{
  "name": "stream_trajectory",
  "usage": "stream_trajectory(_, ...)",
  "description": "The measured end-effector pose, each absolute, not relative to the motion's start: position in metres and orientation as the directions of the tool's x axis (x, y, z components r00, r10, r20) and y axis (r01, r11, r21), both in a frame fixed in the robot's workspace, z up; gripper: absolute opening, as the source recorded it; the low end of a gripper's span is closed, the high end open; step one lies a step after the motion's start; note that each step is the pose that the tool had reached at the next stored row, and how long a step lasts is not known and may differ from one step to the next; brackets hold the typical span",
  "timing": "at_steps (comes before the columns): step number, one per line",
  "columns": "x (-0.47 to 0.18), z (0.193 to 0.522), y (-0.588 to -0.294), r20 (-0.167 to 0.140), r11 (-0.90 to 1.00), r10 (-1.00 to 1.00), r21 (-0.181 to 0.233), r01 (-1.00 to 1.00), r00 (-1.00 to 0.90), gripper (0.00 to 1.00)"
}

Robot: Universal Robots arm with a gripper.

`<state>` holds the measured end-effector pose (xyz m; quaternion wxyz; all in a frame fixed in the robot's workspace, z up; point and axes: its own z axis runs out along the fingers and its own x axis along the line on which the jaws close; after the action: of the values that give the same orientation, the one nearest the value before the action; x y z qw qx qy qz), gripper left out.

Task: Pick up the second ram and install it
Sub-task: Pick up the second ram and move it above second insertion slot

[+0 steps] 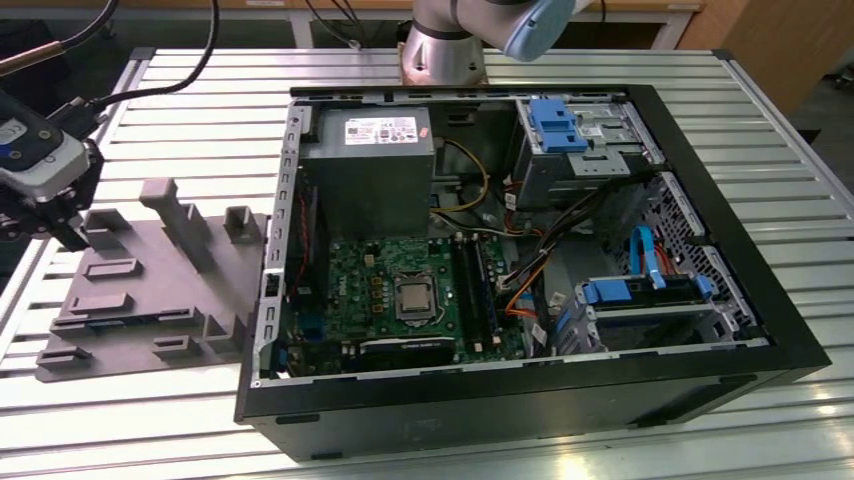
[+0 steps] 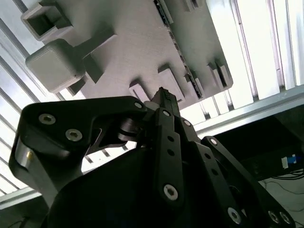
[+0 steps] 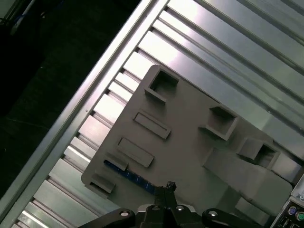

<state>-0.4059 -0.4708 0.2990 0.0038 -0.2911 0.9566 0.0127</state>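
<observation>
The second ram [image 3: 129, 174] is a dark-blue stick lying in the grey holder tray [image 3: 190, 128], between small raised blocks near the tray's edge. In the second wrist view it shows as a thin dark strip [image 2: 183, 57] along the tray [image 2: 133, 52]. My gripper [image 3: 168, 186] hovers over the tray close to the stick, fingers together and holding nothing. In the exterior view the gripper [image 1: 64, 232] hangs over the tray's [image 1: 147, 300] far corner at the exterior view's left. The fingertips [image 2: 161, 93] point down at the tray.
An open computer case [image 1: 534, 400] lies on the slatted metal table [image 1: 747, 130], to the right of the tray. Inside are the green motherboard [image 1: 374, 270] with black memory slots [image 1: 477, 285], a grey power-supply box [image 1: 376, 165] and blue drive bays [image 1: 554, 125]. The arm's base [image 1: 447, 45] stands behind the case.
</observation>
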Motion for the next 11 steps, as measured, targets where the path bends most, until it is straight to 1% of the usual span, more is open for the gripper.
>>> stream_trajectory(11,-0.4059,0.2974,-0.4708,-0.014,0.755,-0.655,0.022,-0.655,-0.756,0.11)
